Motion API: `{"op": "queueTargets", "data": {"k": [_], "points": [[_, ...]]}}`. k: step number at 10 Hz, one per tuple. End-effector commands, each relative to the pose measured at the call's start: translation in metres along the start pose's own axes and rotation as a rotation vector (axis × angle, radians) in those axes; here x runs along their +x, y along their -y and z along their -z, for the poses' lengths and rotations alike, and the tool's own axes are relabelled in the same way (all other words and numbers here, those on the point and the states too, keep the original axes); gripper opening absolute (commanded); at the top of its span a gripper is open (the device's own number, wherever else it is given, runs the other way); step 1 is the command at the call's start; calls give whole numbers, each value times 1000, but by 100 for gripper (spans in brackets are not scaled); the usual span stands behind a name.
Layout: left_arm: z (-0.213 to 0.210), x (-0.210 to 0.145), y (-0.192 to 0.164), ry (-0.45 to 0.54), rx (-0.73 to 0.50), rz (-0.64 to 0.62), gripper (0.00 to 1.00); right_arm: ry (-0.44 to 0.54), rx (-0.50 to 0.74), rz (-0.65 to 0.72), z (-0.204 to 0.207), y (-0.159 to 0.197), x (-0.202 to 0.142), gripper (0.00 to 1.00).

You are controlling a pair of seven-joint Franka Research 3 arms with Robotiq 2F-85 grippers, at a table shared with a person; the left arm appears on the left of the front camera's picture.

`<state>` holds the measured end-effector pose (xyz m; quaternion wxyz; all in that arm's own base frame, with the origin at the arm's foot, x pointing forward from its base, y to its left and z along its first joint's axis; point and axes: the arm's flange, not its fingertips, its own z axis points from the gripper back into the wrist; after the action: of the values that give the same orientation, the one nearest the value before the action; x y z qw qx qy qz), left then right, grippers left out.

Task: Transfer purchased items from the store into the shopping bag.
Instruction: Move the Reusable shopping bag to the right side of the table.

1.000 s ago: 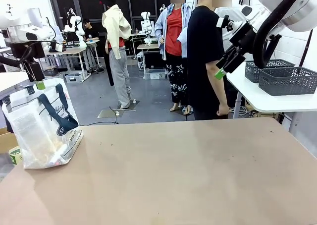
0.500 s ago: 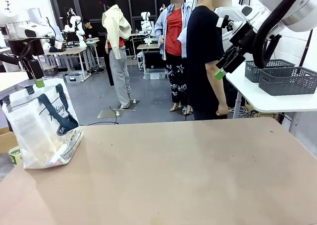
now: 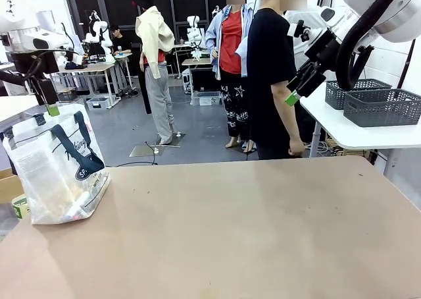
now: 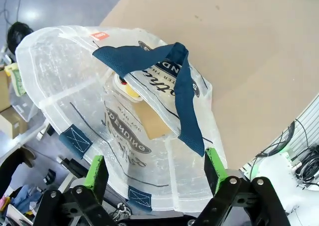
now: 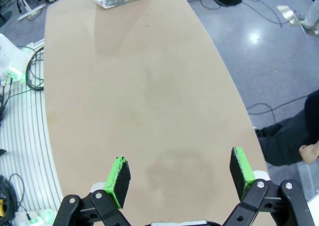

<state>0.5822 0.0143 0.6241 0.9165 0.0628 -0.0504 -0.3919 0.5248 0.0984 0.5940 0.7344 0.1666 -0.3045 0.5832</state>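
The clear shopping bag (image 3: 59, 170) with navy handles (image 4: 174, 81) stands on the table's left end. Through its plastic I see a tan flat packet (image 4: 152, 119) and a yellowish lump (image 4: 130, 90) inside. My left gripper (image 3: 51, 108) hangs open just above the bag, and its green pads (image 4: 97, 169) are spread wide with nothing between them. High at the table's far right, my right gripper (image 3: 293, 98) is open and empty (image 5: 179, 173), looking down on bare tabletop. Two dark grey lattice baskets (image 3: 381, 105) sit on a white side table, and I cannot tell which is the store.
A person in a black shirt (image 3: 273, 68) stands at the far edge, close behind my right gripper. The brown table (image 3: 250, 233) stretches from the bag to the right edge. The white side table (image 3: 355, 134) abuts the far right corner.
My left arm's wrist has shifted slightly above the bag. The bag, the right arm and the person stay as they were.
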Motion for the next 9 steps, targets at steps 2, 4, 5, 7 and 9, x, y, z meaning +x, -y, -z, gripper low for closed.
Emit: {"op": "queueTargets", "data": {"k": [2,4,5,7,9], "points": [[0,-1,0,0,0,3,100,-3,-1,-6,-1,0,-1,100],[0,-1,0,0,0,3,100,-3,-1,-6,-1,0,-1,100],[0,0,0,0,0,0,100,-3,-1,-6,-1,0,-1,100],[-1,-9,0,117,-85,140,100,-3,-1,-6,-1,0,-1,100],[-1,-9,5,225,-193,233,100,-3,-1,-6,-1,0,-1,100]]}}
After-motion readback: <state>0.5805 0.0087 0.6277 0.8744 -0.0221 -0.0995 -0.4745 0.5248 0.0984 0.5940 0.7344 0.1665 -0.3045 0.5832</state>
